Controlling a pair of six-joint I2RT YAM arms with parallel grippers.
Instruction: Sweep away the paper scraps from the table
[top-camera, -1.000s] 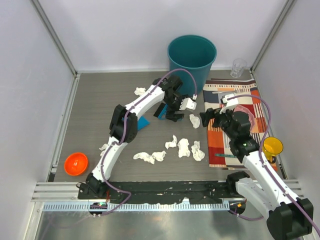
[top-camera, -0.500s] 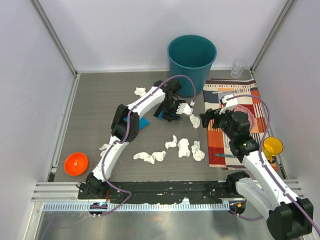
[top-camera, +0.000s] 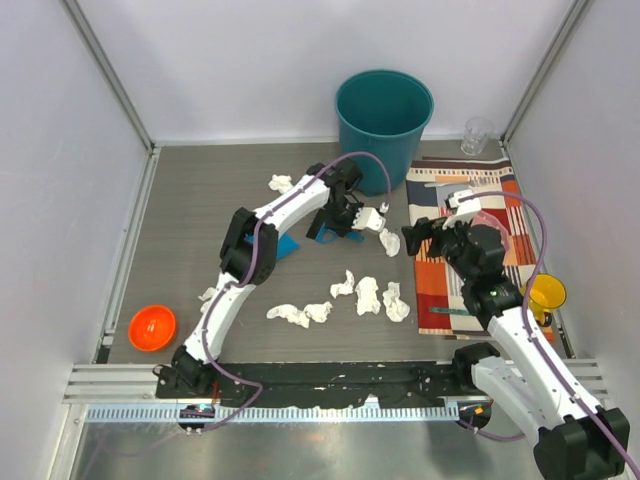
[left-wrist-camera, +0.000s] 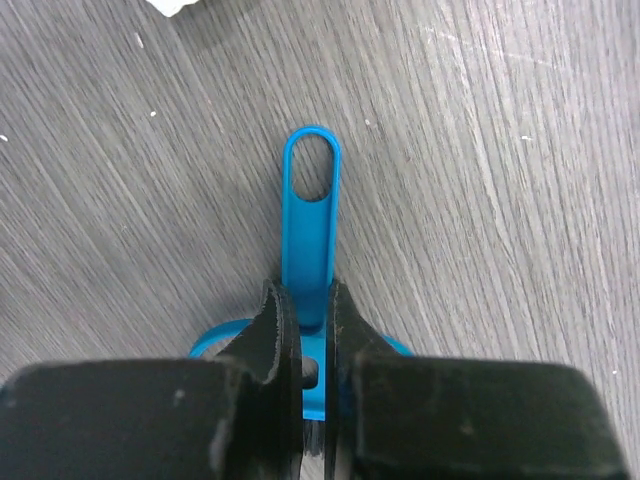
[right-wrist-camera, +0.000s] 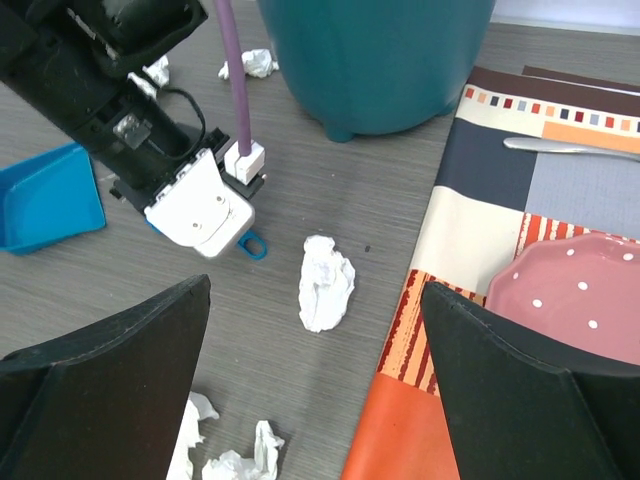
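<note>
Several crumpled white paper scraps lie on the dark wood-grain table (top-camera: 190, 220): one wad (top-camera: 390, 241) beside the placemat, a cluster (top-camera: 368, 296) nearer the front, and strays (top-camera: 281, 183) farther back. My left gripper (top-camera: 335, 230) (left-wrist-camera: 305, 300) is shut on the handle of a blue brush (left-wrist-camera: 310, 220), low over the table. The brush's looped end pokes out past the fingers. My right gripper (top-camera: 420, 237) (right-wrist-camera: 315, 290) hovers open and empty over the lone wad (right-wrist-camera: 327, 283).
A teal bin (top-camera: 384, 110) stands at the back. A blue dustpan (top-camera: 287, 246) (right-wrist-camera: 45, 205) lies left of the brush. The striped placemat (top-camera: 440, 290) on the right carries a pink plate (right-wrist-camera: 580, 290) and a yellow cup (top-camera: 545, 292). An orange bowl (top-camera: 152, 327) sits front left.
My left gripper has closed from open onto the blue brush handle after dropping down to it. The right arm has barely moved.
</note>
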